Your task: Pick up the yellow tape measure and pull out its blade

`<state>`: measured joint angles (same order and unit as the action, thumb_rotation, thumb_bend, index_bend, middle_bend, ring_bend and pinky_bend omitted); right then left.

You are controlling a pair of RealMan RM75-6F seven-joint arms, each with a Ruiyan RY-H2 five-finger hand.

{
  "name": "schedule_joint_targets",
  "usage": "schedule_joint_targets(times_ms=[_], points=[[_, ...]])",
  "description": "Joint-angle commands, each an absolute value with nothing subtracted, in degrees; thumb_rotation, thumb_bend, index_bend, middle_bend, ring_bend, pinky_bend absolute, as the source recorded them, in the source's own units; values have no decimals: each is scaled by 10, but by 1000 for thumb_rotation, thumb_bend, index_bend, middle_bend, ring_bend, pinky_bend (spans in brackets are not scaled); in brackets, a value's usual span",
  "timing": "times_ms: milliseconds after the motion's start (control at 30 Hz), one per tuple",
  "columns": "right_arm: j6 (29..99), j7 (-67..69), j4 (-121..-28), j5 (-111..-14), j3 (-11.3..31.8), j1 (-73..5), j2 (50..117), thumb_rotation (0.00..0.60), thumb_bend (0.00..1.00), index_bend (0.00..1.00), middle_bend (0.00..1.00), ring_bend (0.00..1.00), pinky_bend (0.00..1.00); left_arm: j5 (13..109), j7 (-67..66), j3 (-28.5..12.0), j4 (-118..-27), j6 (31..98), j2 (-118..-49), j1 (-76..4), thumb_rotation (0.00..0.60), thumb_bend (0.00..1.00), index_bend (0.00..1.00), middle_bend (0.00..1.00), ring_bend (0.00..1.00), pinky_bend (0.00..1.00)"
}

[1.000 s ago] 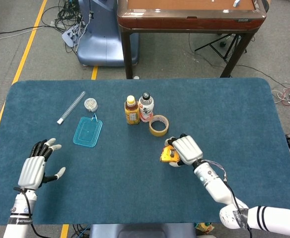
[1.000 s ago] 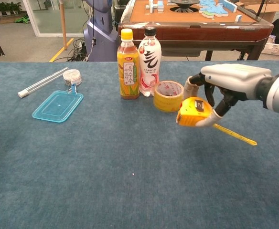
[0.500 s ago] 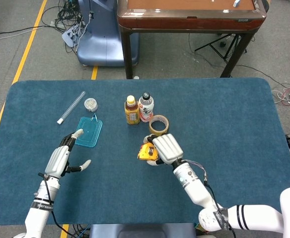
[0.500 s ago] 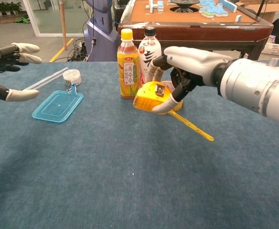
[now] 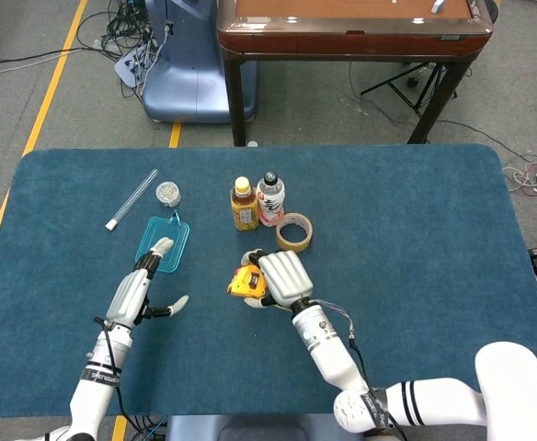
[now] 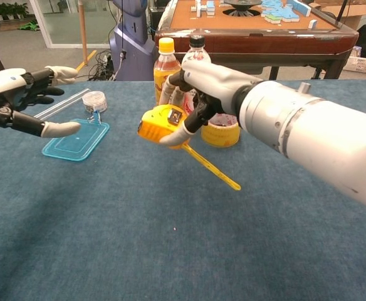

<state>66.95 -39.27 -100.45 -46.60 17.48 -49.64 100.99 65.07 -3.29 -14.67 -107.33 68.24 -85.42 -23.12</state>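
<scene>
Tape [image 6: 163, 123] held up off table, centre frame, gripped in R hand [image 5: 282, 278]; blade [image 6: 211, 168] already hanging out lower right. L hand [image 6: 21, 100] spread, empty, at left edge. Should bring L across, pinch blade tip, pull straight w/ case steady.

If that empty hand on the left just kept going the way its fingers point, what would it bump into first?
Not the blue tray, though it looks close: in the head view the left hand has its fingertips already at the tray's near edge. The hand is raised, though, so it would pass above it.
</scene>
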Motion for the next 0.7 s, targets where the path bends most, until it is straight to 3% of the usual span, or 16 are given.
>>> schedule_joint_targets(times_ms=[33, 700], points=[[673, -397, -995, -457, 180, -505, 1021, 600, 696, 743, 734, 701, 415, 646, -26, -148, -1070, 678, -861, -236, 600, 231, 0, 0, 7, 0], [655, -388, -963, -422, 195, -539, 1047, 600, 696, 743, 733, 702, 416, 662, 7, -138, -1046, 669, -896, -259, 600, 230, 0, 0, 0, 0]])
